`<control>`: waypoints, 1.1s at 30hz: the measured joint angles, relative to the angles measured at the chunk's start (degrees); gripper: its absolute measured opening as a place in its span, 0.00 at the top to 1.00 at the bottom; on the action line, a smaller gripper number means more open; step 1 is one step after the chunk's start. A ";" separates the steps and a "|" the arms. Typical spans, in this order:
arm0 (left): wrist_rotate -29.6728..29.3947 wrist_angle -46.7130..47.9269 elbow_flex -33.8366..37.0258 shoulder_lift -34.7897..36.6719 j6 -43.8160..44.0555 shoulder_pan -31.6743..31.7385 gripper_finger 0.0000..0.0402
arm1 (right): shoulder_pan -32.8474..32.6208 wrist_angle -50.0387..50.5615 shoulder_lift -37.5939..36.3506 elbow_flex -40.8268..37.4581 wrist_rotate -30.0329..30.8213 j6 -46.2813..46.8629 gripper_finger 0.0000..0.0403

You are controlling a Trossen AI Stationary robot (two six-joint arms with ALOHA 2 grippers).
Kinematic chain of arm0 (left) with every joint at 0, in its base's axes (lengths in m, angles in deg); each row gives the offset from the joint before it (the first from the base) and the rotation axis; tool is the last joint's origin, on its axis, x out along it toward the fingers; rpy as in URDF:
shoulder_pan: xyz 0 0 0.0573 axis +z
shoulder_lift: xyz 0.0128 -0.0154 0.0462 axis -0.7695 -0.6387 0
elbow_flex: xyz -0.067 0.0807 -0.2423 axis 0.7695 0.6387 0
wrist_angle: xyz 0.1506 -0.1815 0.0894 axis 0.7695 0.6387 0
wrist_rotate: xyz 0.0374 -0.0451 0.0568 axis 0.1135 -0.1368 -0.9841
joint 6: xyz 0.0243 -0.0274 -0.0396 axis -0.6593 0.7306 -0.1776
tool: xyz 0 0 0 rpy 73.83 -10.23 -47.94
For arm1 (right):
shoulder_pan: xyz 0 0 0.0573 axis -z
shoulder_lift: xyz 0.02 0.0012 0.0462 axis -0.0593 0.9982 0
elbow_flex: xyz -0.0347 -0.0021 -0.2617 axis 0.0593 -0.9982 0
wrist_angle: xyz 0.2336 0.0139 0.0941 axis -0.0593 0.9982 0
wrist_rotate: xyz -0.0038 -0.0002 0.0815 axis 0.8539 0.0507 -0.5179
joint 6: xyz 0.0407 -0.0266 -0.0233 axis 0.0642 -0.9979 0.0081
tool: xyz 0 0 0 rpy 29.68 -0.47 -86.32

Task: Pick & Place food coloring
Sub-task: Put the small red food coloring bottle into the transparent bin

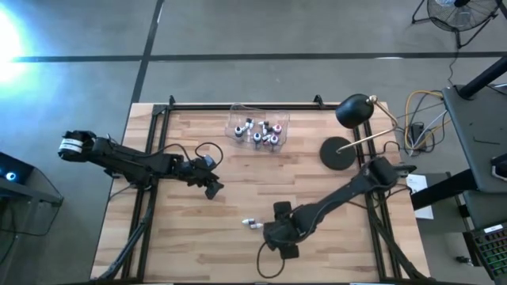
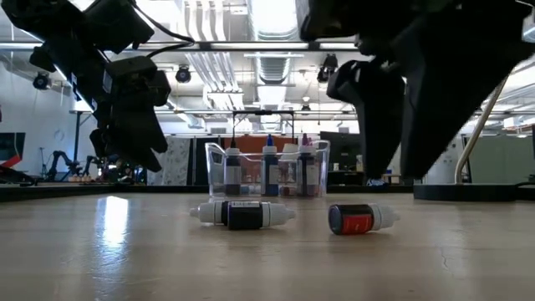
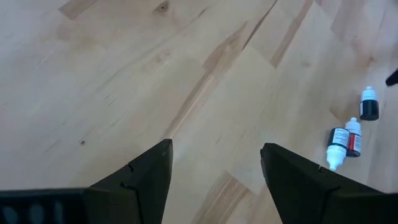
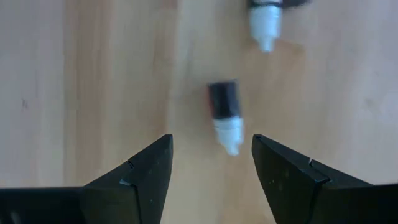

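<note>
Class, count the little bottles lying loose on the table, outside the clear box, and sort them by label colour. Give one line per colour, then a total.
Dark-labelled bottles: 2
Red-labelled bottle: 1
Total: 3

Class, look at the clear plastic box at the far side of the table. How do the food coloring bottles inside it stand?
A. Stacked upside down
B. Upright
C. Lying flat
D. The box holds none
B: in the low view the bottles inside the clear plastic box stand upright, caps up, while loose bottles lie on the table.
</note>
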 joint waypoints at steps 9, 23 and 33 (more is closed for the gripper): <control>0.07 0.37 0.00 0.00 -0.02 0.00 0.46 | -0.44 -2.90 4.16 0.04 3.47 0.21 0.47; 0.11 0.47 0.00 0.00 -0.33 0.02 0.46 | 1.74 -1.02 2.29 0.60 8.05 3.16 0.47; 0.13 0.47 0.00 0.00 -0.35 0.04 0.46 | 6.78 -1.37 0.77 0.68 8.10 -5.89 0.47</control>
